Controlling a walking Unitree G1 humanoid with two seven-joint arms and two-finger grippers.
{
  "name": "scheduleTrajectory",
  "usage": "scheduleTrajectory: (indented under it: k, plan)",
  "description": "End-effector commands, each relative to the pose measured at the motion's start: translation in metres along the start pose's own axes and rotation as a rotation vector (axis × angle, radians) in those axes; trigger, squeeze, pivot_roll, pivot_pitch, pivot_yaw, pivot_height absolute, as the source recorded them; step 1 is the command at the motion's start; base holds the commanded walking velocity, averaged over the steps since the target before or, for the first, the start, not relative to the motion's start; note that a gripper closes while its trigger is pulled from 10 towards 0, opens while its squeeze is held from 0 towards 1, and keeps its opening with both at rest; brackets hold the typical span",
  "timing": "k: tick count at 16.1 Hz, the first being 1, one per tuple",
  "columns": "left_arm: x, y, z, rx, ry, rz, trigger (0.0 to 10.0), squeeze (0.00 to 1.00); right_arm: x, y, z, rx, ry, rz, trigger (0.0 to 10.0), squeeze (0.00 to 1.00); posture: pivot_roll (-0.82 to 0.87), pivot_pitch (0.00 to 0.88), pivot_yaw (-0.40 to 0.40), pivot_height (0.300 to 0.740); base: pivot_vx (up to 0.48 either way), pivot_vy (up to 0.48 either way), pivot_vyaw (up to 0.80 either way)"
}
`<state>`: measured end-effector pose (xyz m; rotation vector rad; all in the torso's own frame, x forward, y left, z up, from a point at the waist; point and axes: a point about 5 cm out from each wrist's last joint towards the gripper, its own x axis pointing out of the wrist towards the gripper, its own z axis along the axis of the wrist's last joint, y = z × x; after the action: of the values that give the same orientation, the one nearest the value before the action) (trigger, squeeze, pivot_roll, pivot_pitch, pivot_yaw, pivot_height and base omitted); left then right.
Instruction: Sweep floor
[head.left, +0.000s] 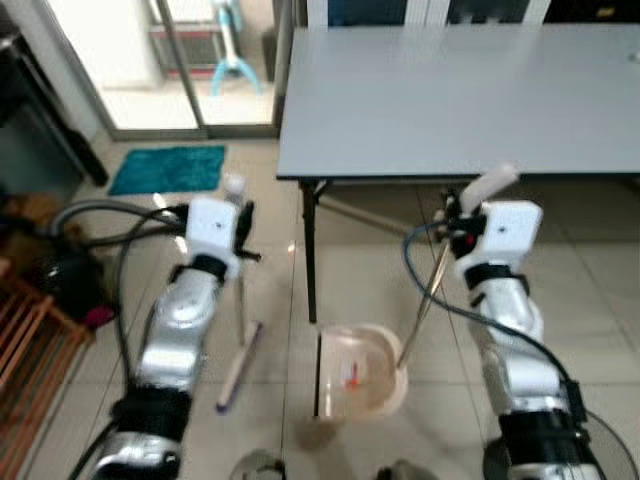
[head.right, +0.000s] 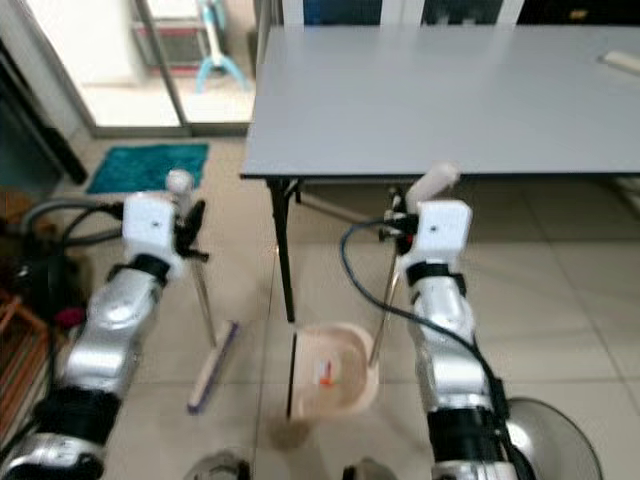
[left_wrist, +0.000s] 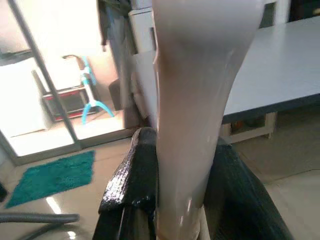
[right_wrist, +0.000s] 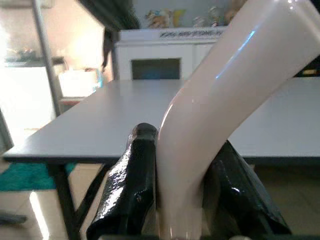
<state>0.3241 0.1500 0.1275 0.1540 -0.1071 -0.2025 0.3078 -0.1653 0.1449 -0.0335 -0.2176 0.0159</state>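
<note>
My left gripper (head.left: 240, 222) is shut on the pale broom handle (left_wrist: 192, 100), which runs down to the broom head (head.left: 240, 366) lying on the tiled floor. My right gripper (head.left: 458, 212) is shut on the cream dustpan handle (right_wrist: 215, 120); its thin rod (head.left: 424, 300) slopes down to the beige dustpan (head.left: 358, 382) standing on the floor between my arms. A small red-orange scrap (head.left: 351, 378) lies inside the pan. The broom head rests a little to the left of the pan, apart from it.
A grey table (head.left: 460, 90) stands ahead, its black leg (head.left: 310, 250) just behind the dustpan. A teal mat (head.left: 168, 168) lies by the glass door at far left. Grey hose (head.left: 100, 210) and wooden slats (head.left: 30, 350) crowd the left.
</note>
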Motion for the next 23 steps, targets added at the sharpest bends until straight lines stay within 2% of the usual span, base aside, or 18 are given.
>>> scheduleTrajectory:
  k: [1, 3, 4, 8, 10, 14, 23]
  plan:
    - [0.006, 0.002, 0.009, -0.020, -0.020, 0.004, 10.0, 0.00, 0.002, 0.001, 0.010, -0.007, -0.049, 0.005, 10.0, 0.00, 0.01, 0.069, 0.048, 0.740, 0.000, 0.398, 0.00]
    - [0.006, 0.002, 0.007, -0.019, -0.007, 0.001, 10.0, 0.00, 0.001, 0.001, 0.010, -0.010, -0.048, 0.004, 10.0, 0.00, 0.01, 0.078, 0.049, 0.740, 0.000, 0.409, 0.00]
    - [0.006, 0.001, 0.009, 0.008, -0.025, -0.007, 10.0, 0.00, 0.001, 0.000, 0.010, -0.012, -0.047, 0.003, 10.0, 0.00, 0.01, 0.080, 0.049, 0.740, 0.000, 0.000, 0.00]
    - [0.007, 0.002, 0.009, 0.000, -0.016, -0.002, 10.0, 0.00, 0.002, -0.003, 0.009, -0.033, -0.039, -0.006, 10.0, 0.00, 0.01, 0.088, 0.046, 0.740, 0.000, 0.000, 0.00]
    - [0.007, 0.000, 0.009, -0.010, -0.031, -0.021, 10.0, 0.00, 0.002, -0.004, 0.007, -0.009, -0.021, -0.019, 10.0, 0.00, 0.00, 0.091, 0.044, 0.740, 0.000, 0.000, -0.32]
    - [0.006, 0.000, 0.009, -0.014, -0.034, -0.027, 10.0, 0.00, 0.002, -0.007, 0.006, -0.015, -0.011, -0.033, 10.0, 0.00, 0.00, 0.090, 0.041, 0.740, 0.292, 0.000, -0.80]
    - [0.005, -0.002, 0.007, -0.040, -0.032, -0.022, 10.0, 0.00, 0.005, -0.009, 0.010, -0.051, -0.022, -0.020, 10.0, 0.00, 0.00, 0.096, 0.032, 0.740, 0.346, 0.000, 0.00]
